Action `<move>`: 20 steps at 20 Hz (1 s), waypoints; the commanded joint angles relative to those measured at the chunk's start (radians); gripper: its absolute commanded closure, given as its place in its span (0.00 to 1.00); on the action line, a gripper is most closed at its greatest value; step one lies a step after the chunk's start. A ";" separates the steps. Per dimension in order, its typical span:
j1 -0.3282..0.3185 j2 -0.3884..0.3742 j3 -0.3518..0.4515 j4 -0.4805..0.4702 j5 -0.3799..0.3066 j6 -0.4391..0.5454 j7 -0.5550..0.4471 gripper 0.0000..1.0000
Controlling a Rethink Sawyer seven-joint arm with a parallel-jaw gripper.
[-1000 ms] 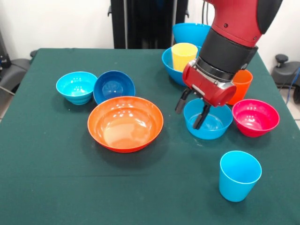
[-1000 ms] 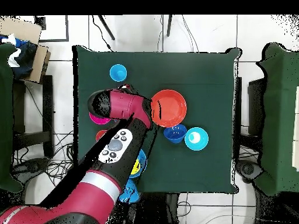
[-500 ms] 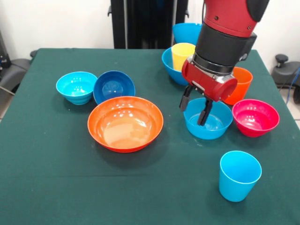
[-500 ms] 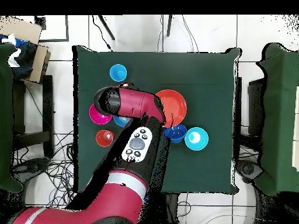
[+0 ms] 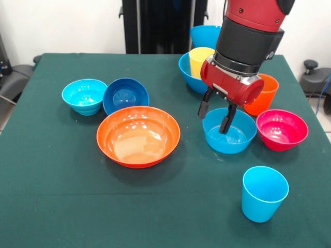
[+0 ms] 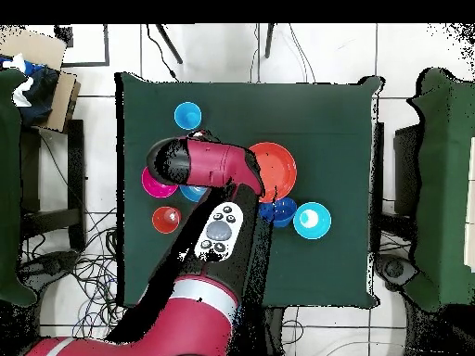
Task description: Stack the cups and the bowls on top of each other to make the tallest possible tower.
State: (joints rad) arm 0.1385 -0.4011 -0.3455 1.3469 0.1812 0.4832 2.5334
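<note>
A green cloth (image 5: 62, 196) is covering the table, hanging slightly at the edges. White tiles (image 6: 315, 56) are showing on the floor around it, with cables (image 6: 88, 264) trailing across them. A white wall (image 5: 57, 26) is standing behind, a black post (image 5: 155, 26) rising against it. A cardboard box (image 6: 42, 69) is sitting off one corner.

We see the gripper (image 5: 216, 112) has risen slightly, still at a tilt. Its open fingers (image 5: 227, 120) now hover clear of the medium light blue bowl's (image 5: 235, 140) rim.
</note>
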 commanded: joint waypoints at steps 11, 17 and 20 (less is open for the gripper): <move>-0.026 -0.036 0.142 0.129 -0.147 -0.022 -0.087 0.00; -0.033 -0.062 0.153 0.160 -0.180 -0.056 -0.092 0.00; -0.043 -0.071 0.162 0.172 -0.192 -0.062 -0.090 0.00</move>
State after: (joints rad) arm 0.1272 -0.4684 -0.3236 1.4315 0.0799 0.4732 2.5334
